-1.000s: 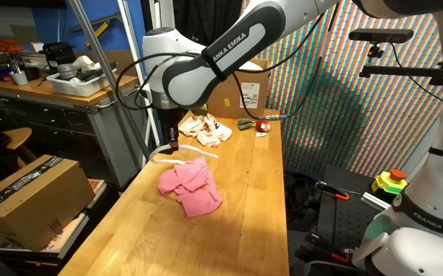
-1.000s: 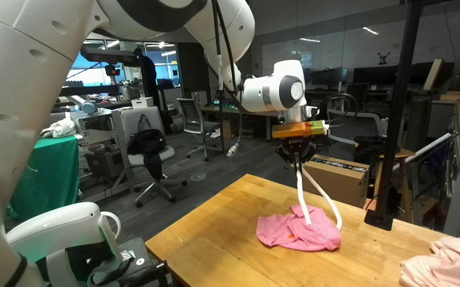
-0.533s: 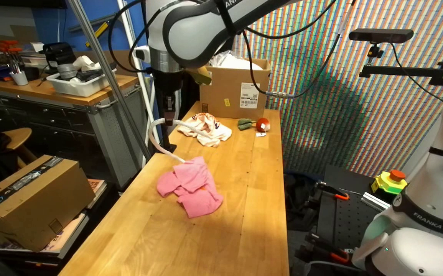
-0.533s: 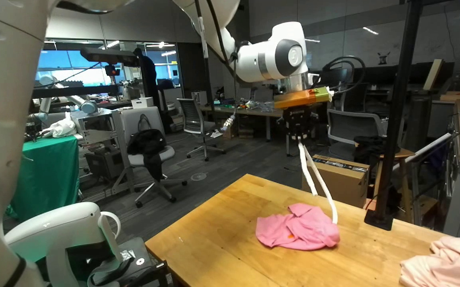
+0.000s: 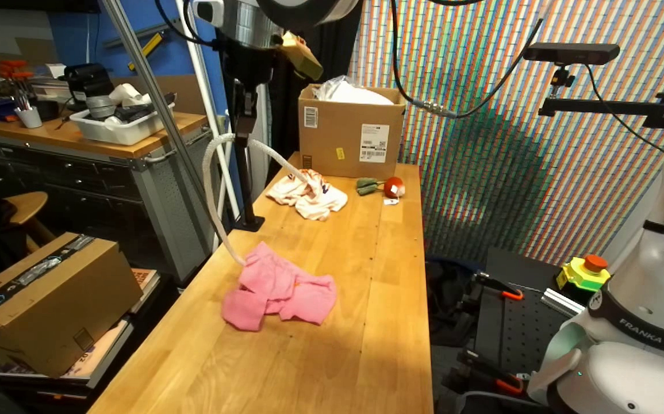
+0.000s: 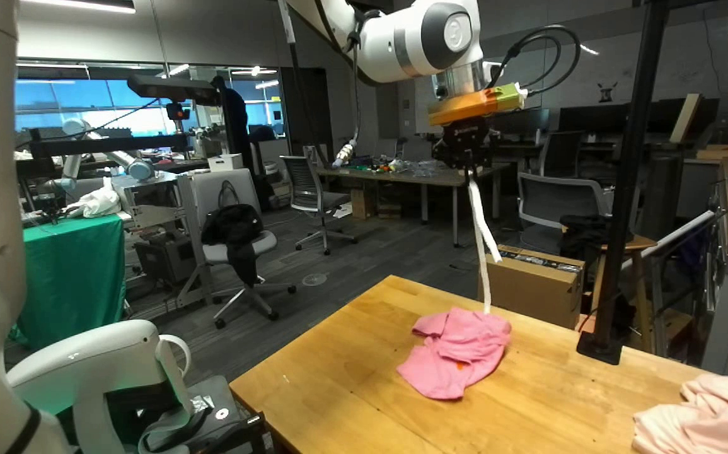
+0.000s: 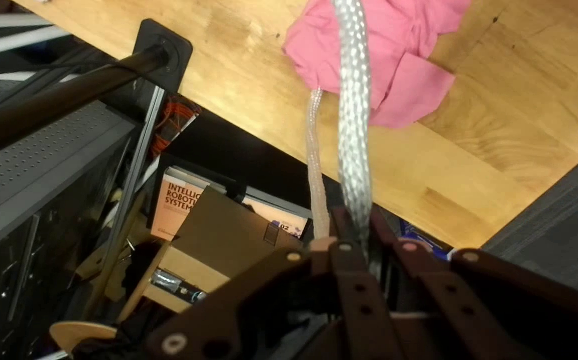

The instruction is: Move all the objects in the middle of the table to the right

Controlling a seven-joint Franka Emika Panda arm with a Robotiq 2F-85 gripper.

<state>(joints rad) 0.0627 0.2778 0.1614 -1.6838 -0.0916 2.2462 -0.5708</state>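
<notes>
My gripper (image 5: 242, 137) is high above the table's edge and shut on a white braided rope (image 5: 210, 172). It shows in an exterior view (image 6: 469, 175) and the wrist view (image 7: 359, 215), where the rope (image 7: 354, 100) runs between the fingertips. The rope (image 6: 485, 233) hangs in two strands. One strand runs down to the edge of the pink cloth (image 5: 277, 287), where its end is hidden. The other strand's end hangs in the air. The crumpled pink cloth (image 6: 464, 343) lies on the wooden table below the gripper; it also shows in the wrist view (image 7: 394, 50).
A peach cloth (image 5: 314, 198) lies farther along the table (image 5: 366, 345), beside a red round item with green parts (image 5: 394, 187). A cardboard box (image 5: 349, 138) stands behind them. A black post (image 6: 600, 347) stands on the table edge near the rope.
My gripper has risen well above the table, lifting the rope. One rope strand has come off the pink cloth. The pink cloth has turned and shifted slightly on the table.
</notes>
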